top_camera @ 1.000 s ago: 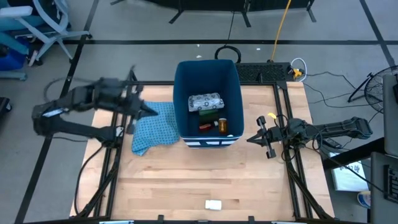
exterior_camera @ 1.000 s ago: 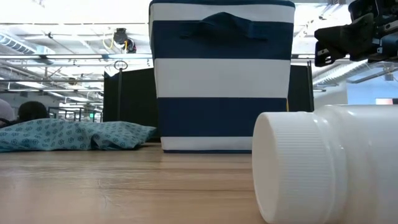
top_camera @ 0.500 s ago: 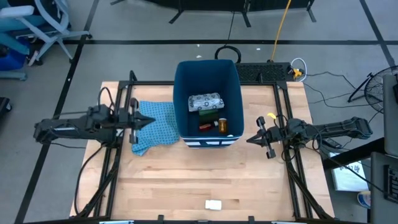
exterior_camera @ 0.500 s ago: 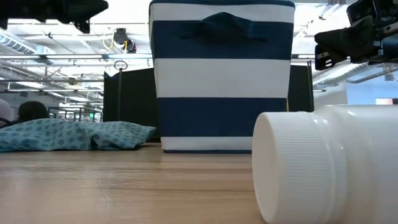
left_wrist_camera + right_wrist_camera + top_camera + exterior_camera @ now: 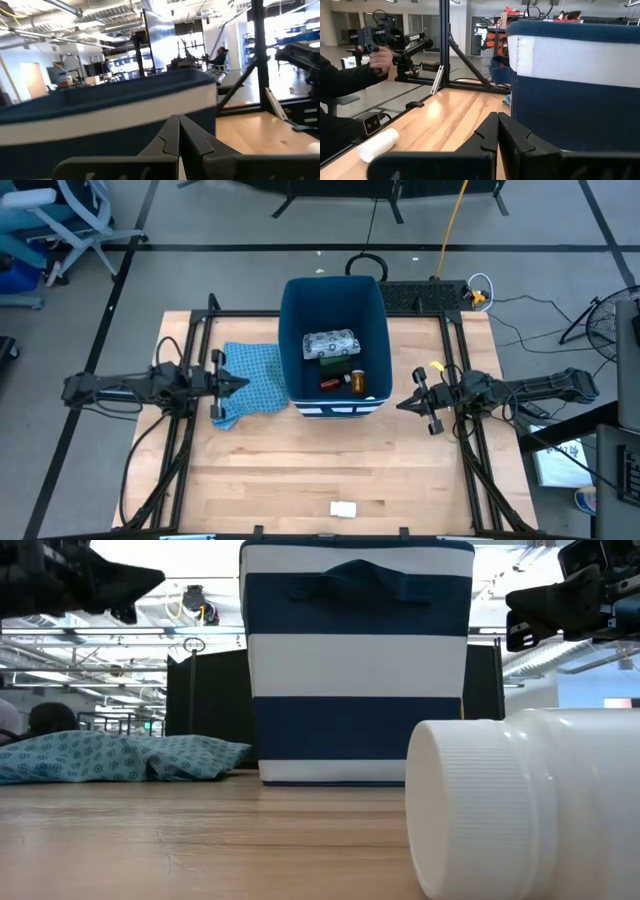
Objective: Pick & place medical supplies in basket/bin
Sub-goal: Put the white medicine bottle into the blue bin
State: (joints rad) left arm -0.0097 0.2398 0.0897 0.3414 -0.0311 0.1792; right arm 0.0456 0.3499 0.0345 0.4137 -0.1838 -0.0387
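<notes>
Pretty standard open workshop: grey floor (image 5: 250, 230) with dark tape lines, a yellow cable (image 5: 452, 225) snaking across it, a blue office chair (image 5: 55, 220) in one corner and a floor fan (image 5: 610, 320) opposite. Exposed ceiling pipes (image 5: 60, 30) overhead, bright ceiling lights, benches further back.

Navy/white striped bin (image 5: 333, 310), blue patterned cloth (image 5: 252, 380), orange pill bottle (image 5: 357, 382)

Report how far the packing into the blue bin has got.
Done: the blue bin already holds a white packet, a green oblong, a red piece and an orange pill bottle.
In hand: nothing; the left gripper and right gripper sit either side of the bin, jaws shut and empty.
Left: the white bottle lies alone near the table's front edge.
</notes>
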